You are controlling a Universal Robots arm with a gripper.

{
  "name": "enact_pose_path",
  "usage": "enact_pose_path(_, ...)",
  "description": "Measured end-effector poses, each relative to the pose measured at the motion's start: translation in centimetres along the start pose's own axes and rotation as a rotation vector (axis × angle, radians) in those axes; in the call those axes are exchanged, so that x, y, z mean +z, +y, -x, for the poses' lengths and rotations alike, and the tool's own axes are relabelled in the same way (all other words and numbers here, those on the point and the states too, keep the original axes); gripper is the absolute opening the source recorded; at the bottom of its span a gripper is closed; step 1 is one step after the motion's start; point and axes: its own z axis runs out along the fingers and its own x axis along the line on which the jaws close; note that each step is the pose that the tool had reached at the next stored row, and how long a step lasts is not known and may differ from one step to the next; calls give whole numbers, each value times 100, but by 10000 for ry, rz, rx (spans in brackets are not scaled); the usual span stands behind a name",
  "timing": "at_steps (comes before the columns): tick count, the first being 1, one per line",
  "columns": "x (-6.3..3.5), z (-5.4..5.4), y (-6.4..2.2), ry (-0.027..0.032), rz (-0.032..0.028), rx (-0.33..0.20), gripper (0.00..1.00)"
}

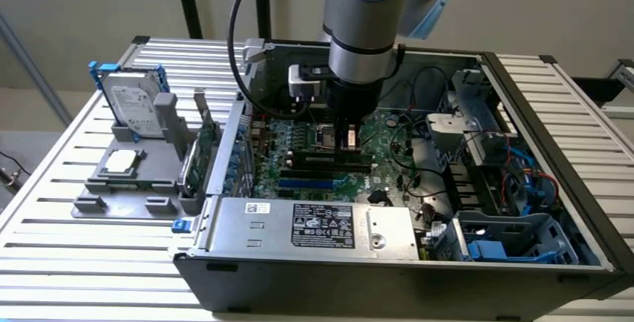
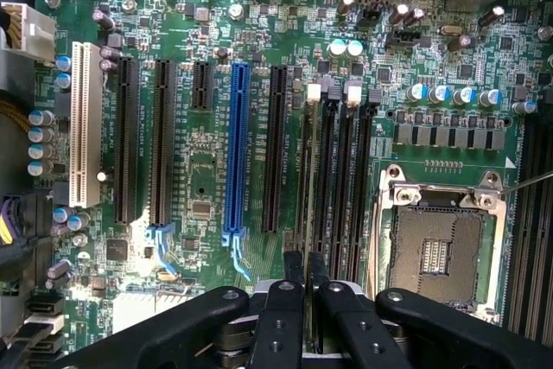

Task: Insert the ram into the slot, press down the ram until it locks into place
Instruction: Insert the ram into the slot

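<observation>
– Jaws: together or apart?
– Nearly together. The gripper (image 2: 304, 272) has its two black fingers (image 2: 292, 267) pinched on the ram (image 2: 304, 183), one on each side.
– How does the ram look?
– It is edge-on, a thin greenish-brown strip standing along the slot (image 2: 303, 103). That slot is the outermost of four parallel black ones, on the side toward the blue slot (image 2: 235, 153). The chips are hidden and the near end is lost between the fingers.
– Is it locked in?
– Cannot tell. In the exterior view the gripper (image 1: 346, 144) covers part of it, low over the motherboard (image 1: 381, 170) inside the computer case (image 1: 396, 285).
</observation>
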Motion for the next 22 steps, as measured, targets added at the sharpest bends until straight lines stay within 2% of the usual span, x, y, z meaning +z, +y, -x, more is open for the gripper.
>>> enact_pose_path(22,44,11,1,-1,-1,64,14)
